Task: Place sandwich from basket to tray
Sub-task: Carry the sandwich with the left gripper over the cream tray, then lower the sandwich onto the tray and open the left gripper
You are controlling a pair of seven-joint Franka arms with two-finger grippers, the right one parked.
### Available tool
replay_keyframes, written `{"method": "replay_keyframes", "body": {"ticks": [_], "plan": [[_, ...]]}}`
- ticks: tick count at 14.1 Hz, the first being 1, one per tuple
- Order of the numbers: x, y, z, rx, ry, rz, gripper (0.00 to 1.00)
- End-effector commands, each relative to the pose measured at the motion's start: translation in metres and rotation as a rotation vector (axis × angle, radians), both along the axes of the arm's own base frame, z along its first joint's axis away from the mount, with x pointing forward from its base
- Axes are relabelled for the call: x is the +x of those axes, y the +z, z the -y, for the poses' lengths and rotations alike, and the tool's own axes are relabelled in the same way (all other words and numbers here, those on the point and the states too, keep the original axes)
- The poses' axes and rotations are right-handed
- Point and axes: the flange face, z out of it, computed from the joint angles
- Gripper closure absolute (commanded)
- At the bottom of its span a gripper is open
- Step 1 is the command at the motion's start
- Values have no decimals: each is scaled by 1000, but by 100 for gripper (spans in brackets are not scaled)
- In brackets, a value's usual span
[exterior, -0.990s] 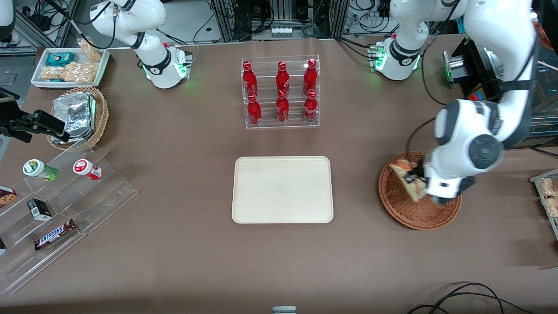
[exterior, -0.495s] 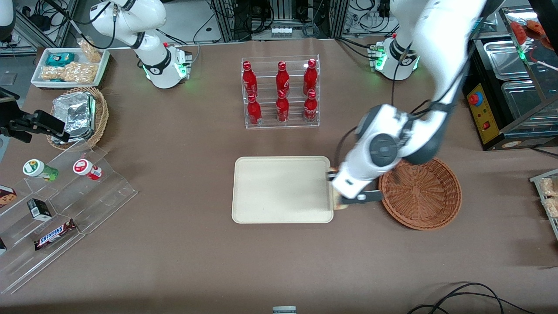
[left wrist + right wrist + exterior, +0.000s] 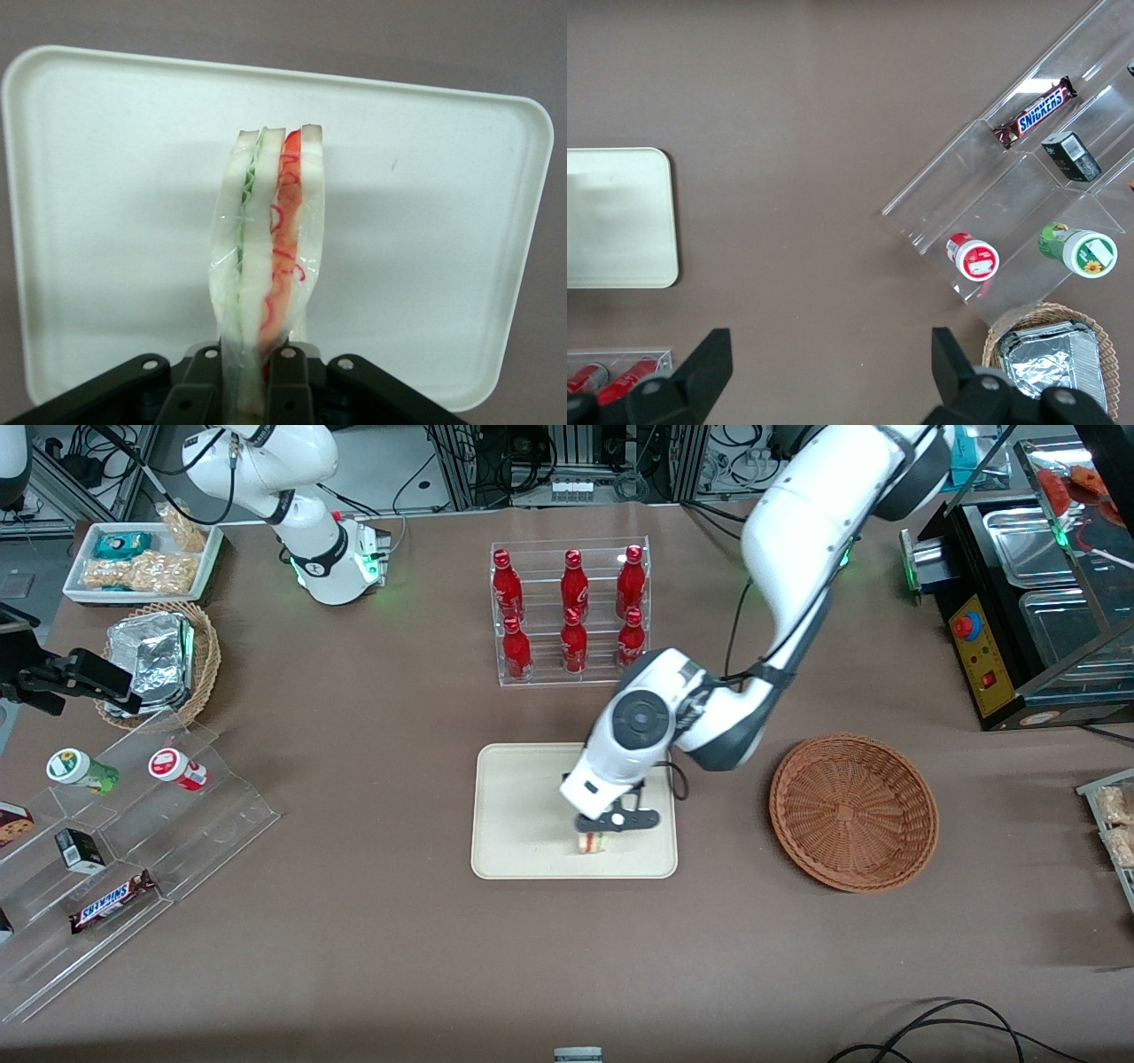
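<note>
The sandwich, a wrapped wedge of white bread with red and green filling, is pinched by its narrow end in my left gripper, which is shut on it. In the front view the gripper holds the sandwich over the cream tray, toward the tray's edge nearest the camera. Whether it touches the tray I cannot tell. The wrist view shows the tray spread beneath the sandwich. The reddish-brown wicker basket sits beside the tray, toward the working arm's end, with nothing in it.
A clear rack of red bottles stands farther from the camera than the tray. Toward the parked arm's end are a tan basket of foil packets, a white snack tray and a clear stepped stand with small goods.
My gripper has carried the sandwich out of the basket and sideways, from over the basket to the tray's edge and now over the tray. The basket is left with nothing in it.
</note>
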Motion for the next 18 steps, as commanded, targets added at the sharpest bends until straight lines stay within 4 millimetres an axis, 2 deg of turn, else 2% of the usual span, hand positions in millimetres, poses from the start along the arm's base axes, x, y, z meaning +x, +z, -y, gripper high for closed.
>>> {"method": "replay_keyframes", "body": {"ticks": [1,4,5,7,9,12,15,16,18], "plan": [[-2,-15,19,33,-13,54,96],[-8,-30,21,48,-43,45,93],[-9,-33,21,48,-42,41,85],[-10,-28,23,40,-13,38,0],[-8,-7,20,38,-2,47,0],[-14,50,2,101,0,32,0],[-7,117,-43,187,13,20,0],[8,135,-73,193,-5,16,0],[17,161,-118,181,5,-25,0]]}}
